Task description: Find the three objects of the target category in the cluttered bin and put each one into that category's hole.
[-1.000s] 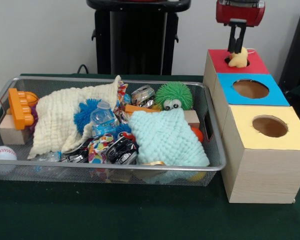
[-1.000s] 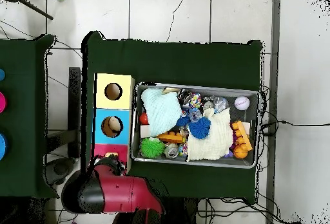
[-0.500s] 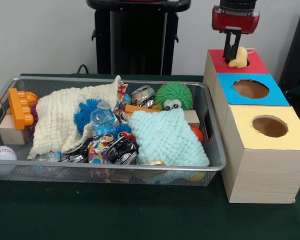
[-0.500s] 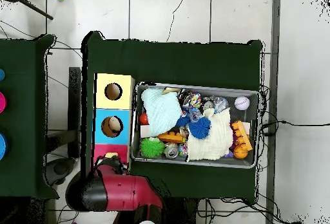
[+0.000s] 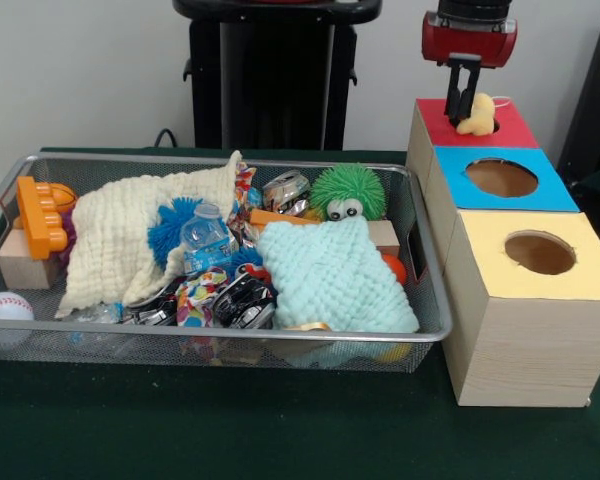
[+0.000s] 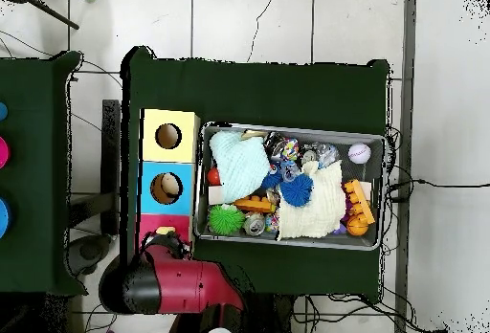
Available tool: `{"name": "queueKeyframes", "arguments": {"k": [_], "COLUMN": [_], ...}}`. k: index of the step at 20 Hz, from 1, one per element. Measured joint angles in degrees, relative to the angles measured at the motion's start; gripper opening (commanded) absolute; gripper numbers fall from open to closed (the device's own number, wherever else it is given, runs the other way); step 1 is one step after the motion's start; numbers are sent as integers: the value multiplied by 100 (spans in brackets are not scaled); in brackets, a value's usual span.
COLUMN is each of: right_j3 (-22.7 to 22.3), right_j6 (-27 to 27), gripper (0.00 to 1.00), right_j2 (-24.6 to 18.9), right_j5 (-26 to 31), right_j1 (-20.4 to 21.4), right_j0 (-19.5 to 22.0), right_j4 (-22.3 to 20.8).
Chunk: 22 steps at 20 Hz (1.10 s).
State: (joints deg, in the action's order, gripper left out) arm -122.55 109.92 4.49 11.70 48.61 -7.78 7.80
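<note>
Gripper point(image 5: 464, 103) is hanging over the red box point(image 5: 520, 128), fingers nearly together, tips beside a yellow toy point(image 5: 477, 116) that is sitting in the red box's hole and sticking up above the rim. The fingers aren't pinching the toy, at most just touching it.

3 boxes are standing in a row, touching, next to the bin point(image 5: 429, 300): red, blue point(image 5: 560, 195), yellow point(image 5: 593, 270). In the front view the holes in blue and yellow are showing only a brown inside. In the overhead view sth. pale is lying in the blue box's hole point(image 6: 167, 188); can't tell what.

Wire bin is sitting on green cloth point(image 5: 280, 430), packed w/ clutter. Cream cloth point(image 5: 120, 235) is draping over the left half, mint cloth point(image 5: 335, 275) over the right front. A blue spiky ball point(image 5: 170, 225) and a small bottle point(image 5: 206, 240) are lying between them. Green spiky ball w/ eyes point(image 5: 348, 191) is sitting at the back, a crushed silver can just beside it. Orange block toy point(image 5: 40, 213) is resting on a wood block point(image 5: 25, 262) at the left end, baseball point(image 5: 5, 310) in the front left corner. Crushed black cans point(image 5: 242, 298) are lying at the front, an orange ball point(image 5: 394, 268) near the right wall.
</note>
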Motion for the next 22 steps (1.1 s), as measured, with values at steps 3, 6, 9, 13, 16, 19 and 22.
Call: {"name": "queueKeyframes", "arguments": {"k": [3,6,9,13,16,19,22], "right_j3": [-5,-6,-7,-7,-7,-8,-8], "right_j6": [0,0,0,0,0,0,0], "gripper": [0,0,0,0,0,0,0], "right_j2": [0,0,0,1,1,1,-11], "right_j5": [1,0,2,39,60,61,60], "right_j1": [54,122,209,357,425,429,371], "right_j0": [0,-1,-1,-2,-4,-4,-2], "right_j4": [0,0,-1,-1,-1,-2,-1]}}
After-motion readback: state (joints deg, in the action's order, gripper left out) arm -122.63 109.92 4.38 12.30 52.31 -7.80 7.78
